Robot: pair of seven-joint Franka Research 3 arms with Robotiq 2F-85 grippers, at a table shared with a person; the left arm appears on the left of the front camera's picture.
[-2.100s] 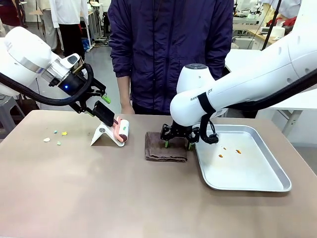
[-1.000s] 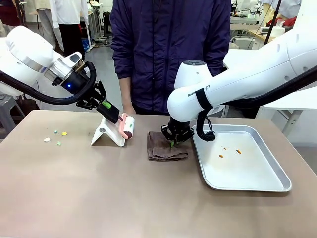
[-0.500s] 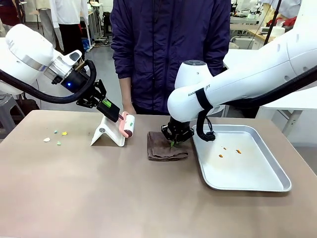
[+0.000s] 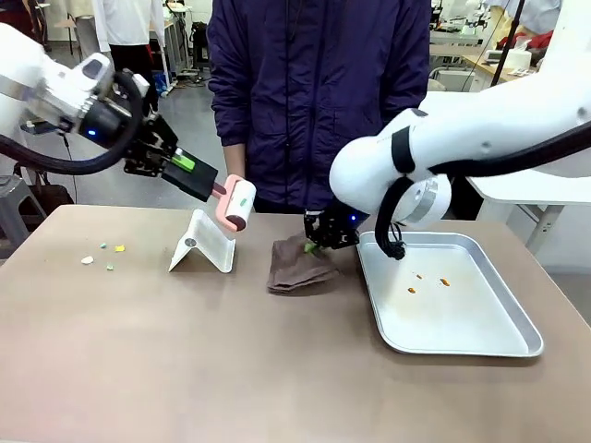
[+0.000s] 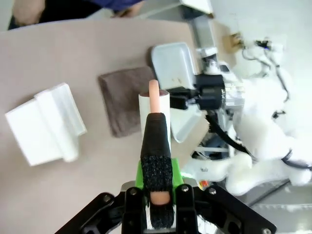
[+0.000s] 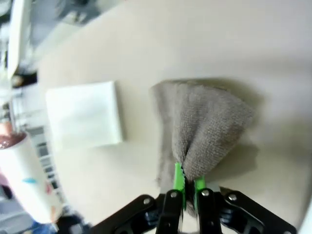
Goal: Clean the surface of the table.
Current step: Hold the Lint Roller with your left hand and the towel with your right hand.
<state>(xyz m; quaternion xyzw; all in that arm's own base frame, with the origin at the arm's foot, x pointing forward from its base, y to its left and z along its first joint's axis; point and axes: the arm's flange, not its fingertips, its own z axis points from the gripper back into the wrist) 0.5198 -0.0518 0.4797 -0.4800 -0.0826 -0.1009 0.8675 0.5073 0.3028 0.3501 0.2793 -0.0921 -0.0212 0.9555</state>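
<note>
Left tool (image 4: 196,179): clamping the pink handle of a lint roller (image 4: 238,204), holding it in the air above a white stand (image 4: 205,245). Right tool (image 4: 322,243): pinching a brown cloth (image 4: 295,268), holding one edge raised while the rest is lying on the desk (image 4: 185,369) just beside a metal tray (image 4: 480,346). The brownish desk is spanning the foreground and carrying small crumbs (image 4: 102,254) near its left end.

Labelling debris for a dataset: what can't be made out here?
Specks on the table, front view: too small to identify.
Stains in the metal tray, front view: too small.
Lint roller, right wrist view: blurred, cut by the edge.
Cloth, pinched fold, right wrist view: hidden inside right end effector.
</note>
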